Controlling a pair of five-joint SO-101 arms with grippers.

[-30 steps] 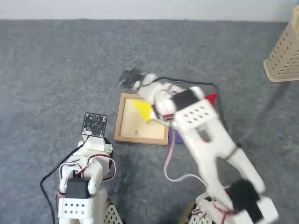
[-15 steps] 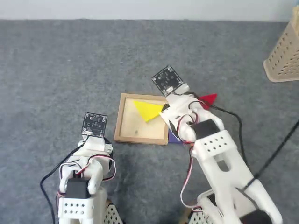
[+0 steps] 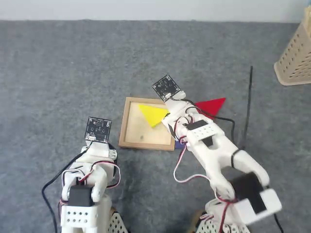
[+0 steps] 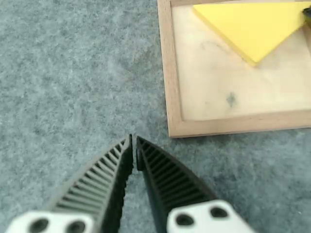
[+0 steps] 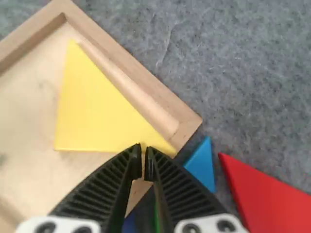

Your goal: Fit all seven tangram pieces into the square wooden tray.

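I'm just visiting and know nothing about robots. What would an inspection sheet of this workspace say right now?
Surface: grey carpet, flat.
Job's things: the square wooden tray holds one yellow triangle against one rim. A red triangle and a small blue triangle lie outside, next to the tray.
Clutter: nothing seen.
Tools: the left tool is shut, above the carpet near the tray's edge. The right tool is shut, with its tips over the yellow triangle's edge.
Cables: a black cable crosses the carpet beyond the red triangle. Loose wires hang near the tray.
Surroundings: beige basket at the far corner, pale wall behind.
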